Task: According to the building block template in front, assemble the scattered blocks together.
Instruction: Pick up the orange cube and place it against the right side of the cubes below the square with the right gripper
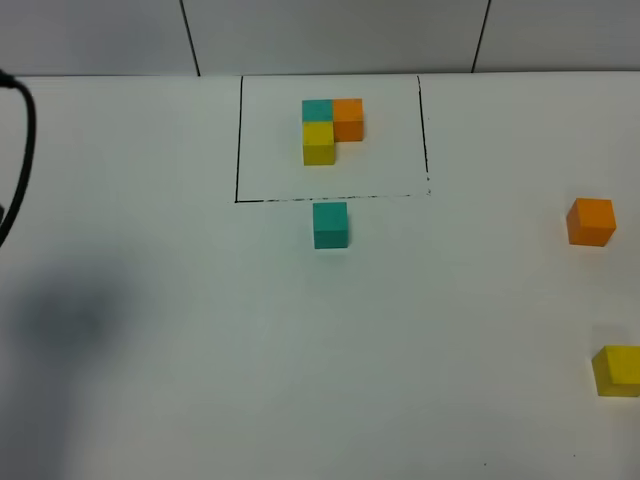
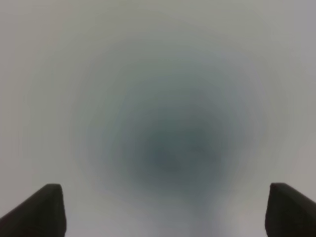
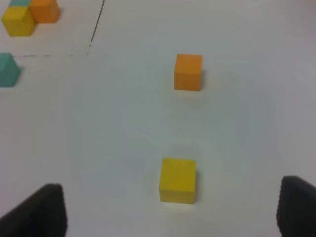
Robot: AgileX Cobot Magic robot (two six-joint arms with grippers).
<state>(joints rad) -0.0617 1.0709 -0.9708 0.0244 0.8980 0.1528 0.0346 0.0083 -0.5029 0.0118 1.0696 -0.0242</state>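
Note:
The building block template (image 1: 330,125) sits at the table's far middle: teal, orange and yellow cubes in an L, inside a thin black outline (image 1: 238,140). Of the scattered blocks, the teal cube (image 1: 330,224) lies just in front of the outline, the orange cube (image 1: 591,221) at the far right, and the yellow cube (image 1: 617,370) at the right edge, nearer the front. My right gripper (image 3: 170,212) is open above the table, the yellow cube (image 3: 177,180) just ahead of its fingertips and the orange cube (image 3: 188,72) farther on. My left gripper (image 2: 168,212) is open over bare, blurred table. Neither gripper shows in the exterior high view.
A black cable (image 1: 25,150) curves along the left edge of the exterior high view. A soft dark shadow (image 1: 70,310) lies on the white table at the left. The teal cube (image 3: 7,70) and part of the template (image 3: 24,15) show in the right wrist view.

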